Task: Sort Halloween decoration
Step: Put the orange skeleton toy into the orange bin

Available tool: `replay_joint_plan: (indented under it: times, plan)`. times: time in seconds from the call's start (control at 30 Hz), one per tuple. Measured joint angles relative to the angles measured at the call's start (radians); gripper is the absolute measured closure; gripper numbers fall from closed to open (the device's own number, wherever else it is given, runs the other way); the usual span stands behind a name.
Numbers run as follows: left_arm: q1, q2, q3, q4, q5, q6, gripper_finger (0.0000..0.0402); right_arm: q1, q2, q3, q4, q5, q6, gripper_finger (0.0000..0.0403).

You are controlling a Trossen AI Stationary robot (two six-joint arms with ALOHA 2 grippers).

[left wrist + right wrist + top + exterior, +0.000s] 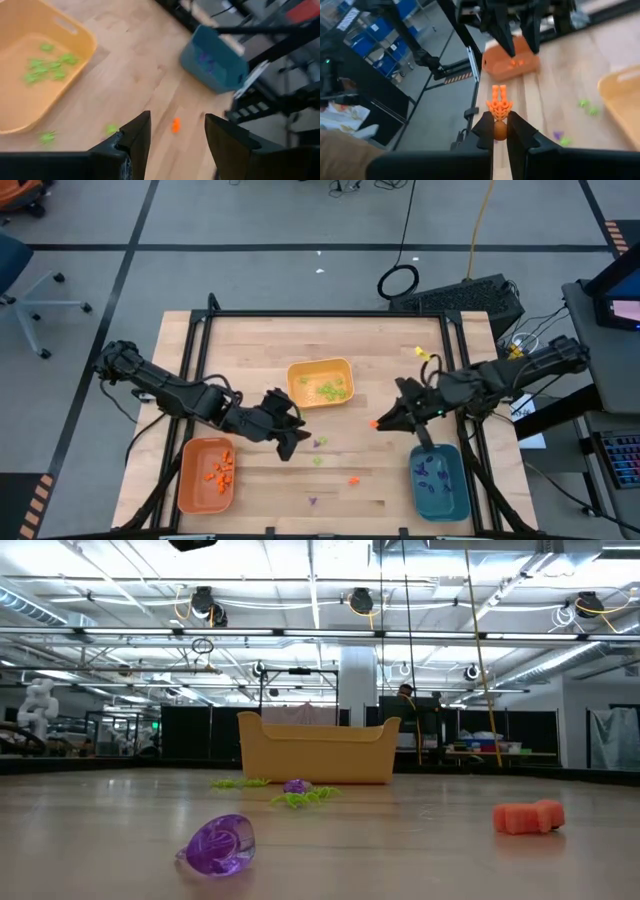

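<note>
Item 1, counter (260,340): I see a wooden top filling the centre of the high view, carrying three trays and loose pieces.

Item 2, yellow tray (321,383): centre of the frame, with light green pieces (331,390) inside it.

Item 3, orange tray (205,473): lower left of the frame, with orange pieces (222,469) in it.

Item 4, teal tray (439,481): lower right of the frame, with purple pieces (435,473) in it.

Item 5, left hand (290,442): just right of the orange tray, below and left of the yellow tray. My left wrist view shows its fingers (134,142) standing apart with nothing between them (only bare counter and a small orange piece (175,125) lying beyond).

Item 6, right hand (381,422): right of centre, above and left of the teal tray. Its fingers are closed on an orange decoration (499,109), which sticks out past the fingertips in my right wrist view.

Item 7, loose pieces on the counter: a purple piece (320,443) and a green piece (318,461) just right of the left hand, an orange one (353,479) lower centre, another purple one (312,502) near the bottom edge. The low view shows a purple ring-like piece (217,844) closest, at lower left.
</note>
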Motion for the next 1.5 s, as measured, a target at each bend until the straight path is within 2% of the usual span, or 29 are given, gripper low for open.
replay_joint_plan:
  times: [0.1, 0.33, 0.47, 0.8, 0.87, 1.03, 1.37, 1.5]
  plan:
    - [-0.002, 0.0, 0.0, 0.058, -0.003, -0.024, 0.0215, 0.0, -0.031, 0.0, 0.002, 0.001, -0.066, 0.0398]
    - [-0.001, 0.0, 0.0, 0.17, -0.073, -0.045, 0.0215, 0.0, -0.047, 0.0, 0.061, -0.002, -0.079, 0.0398]
    - [-0.001, 0.0, 0.0, 0.177, -0.109, -0.042, 0.0215, 0.0, -0.046, 0.0, 0.074, -0.002, -0.084, 0.0399]
    - [-0.001, 0.0, 0.0, 0.176, -0.121, -0.041, 0.0215, 0.0, -0.046, 0.0, 0.075, 0.001, -0.126, 0.0399]
    - [-0.001, 0.0, 0.0, 0.176, -0.121, -0.04, 0.0215, 0.0, -0.046, 0.0, 0.075, 0.006, -0.176, 0.0399]
    - [0.001, 0.0, 0.0, 0.176, -0.125, -0.037, 0.0215, 0.0, -0.046, 0.0, 0.053, 0.105, -0.319, 0.0399]
    - [0.001, 0.0, 0.0, 0.176, -0.144, -0.042, 0.0215, 0.0, -0.046, 0.0, 0.051, 0.168, -0.78, 0.0399]
    - [0.001, 0.0, 0.0, 0.176, -0.161, -0.042, 0.0215, 0.0, -0.046, 0.0, 0.05, 0.243, -0.92, 0.0397]
